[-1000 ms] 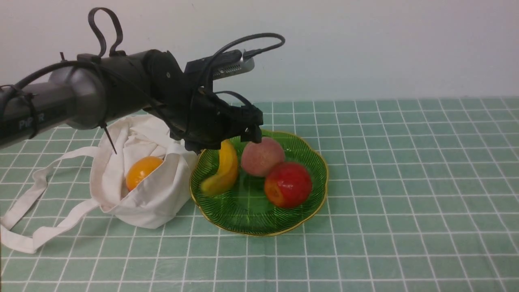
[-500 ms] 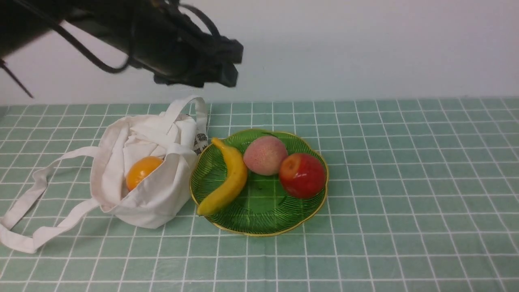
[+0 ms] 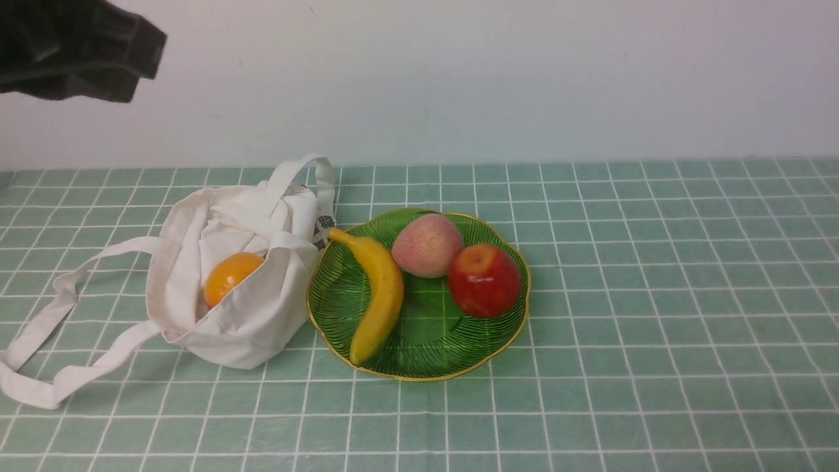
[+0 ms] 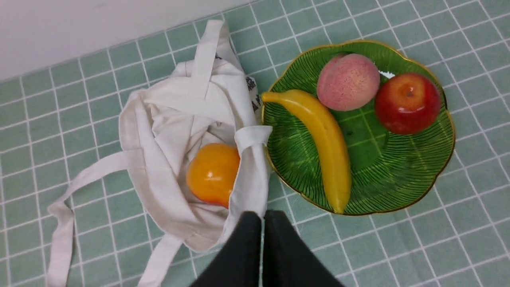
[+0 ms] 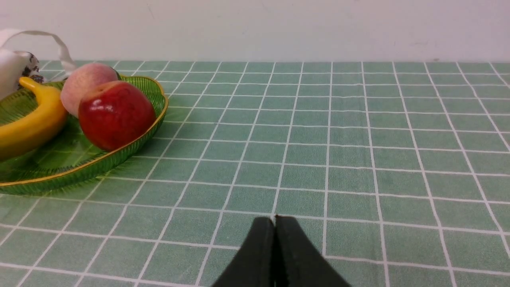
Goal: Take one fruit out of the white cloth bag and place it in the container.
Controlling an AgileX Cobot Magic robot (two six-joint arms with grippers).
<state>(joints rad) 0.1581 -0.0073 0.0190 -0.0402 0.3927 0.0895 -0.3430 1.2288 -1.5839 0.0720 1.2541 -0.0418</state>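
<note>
banana lying in the dish, placing step judged finished

the left gripper (image 4: 263,214) is seen with its jaws pressed together and nothing between them, poised high over the near edge of the white cloth bag (image 4: 171,119). in the front view only a dark part of that arm is visible, at the upper left corner. the right gripper (image 5: 275,219) is likewise closed on nothing, low over the bare tablecloth (image 5: 358,139) and well apart from the fruit.

the banana (image 3: 377,288) is found lying flat inside the green dish (image 3: 426,377), along the half nearest the bag, with its stem end at the rim just beside the bag. a peach (image 3: 426,244) and a red apple (image 3: 484,280) are set next to it in the dish. an orange fruit (image 3: 229,275) is seen in the open mouth of the bag.

since one fruit was asked for and the banana is in the container, the task is judged essentially done. no further grasp is called for. the left arm need only be parked clear of the bag's straps and the dish.
</note>
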